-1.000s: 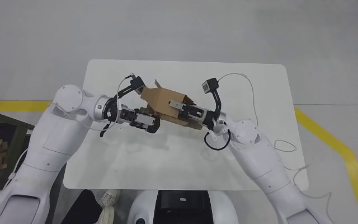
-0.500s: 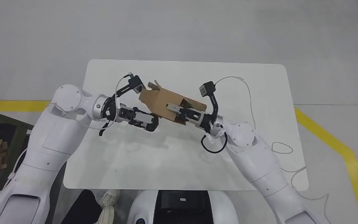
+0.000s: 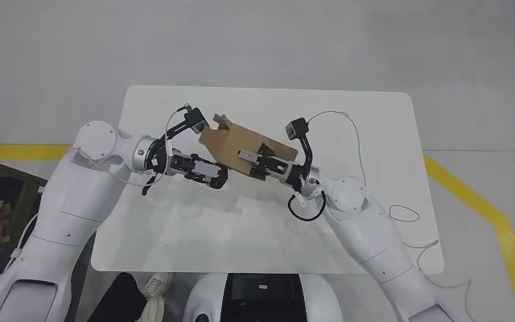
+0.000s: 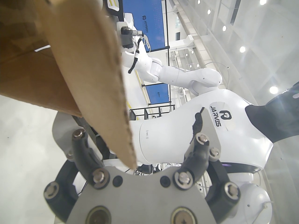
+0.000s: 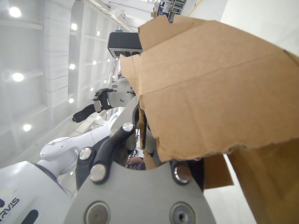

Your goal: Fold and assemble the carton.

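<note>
Here, the brown cardboard carton (image 3: 240, 145) hung above the middle of the white table (image 3: 362, 233), seemingly only half assembled: its body was creased into shape but ragged end flaps (image 3: 220, 124) stuck out unfolded, the right gripper (image 3: 257, 160) clamped on one wall, the left gripper (image 3: 214, 172) spread wide around a loose flap (image 4: 93, 75).
</note>
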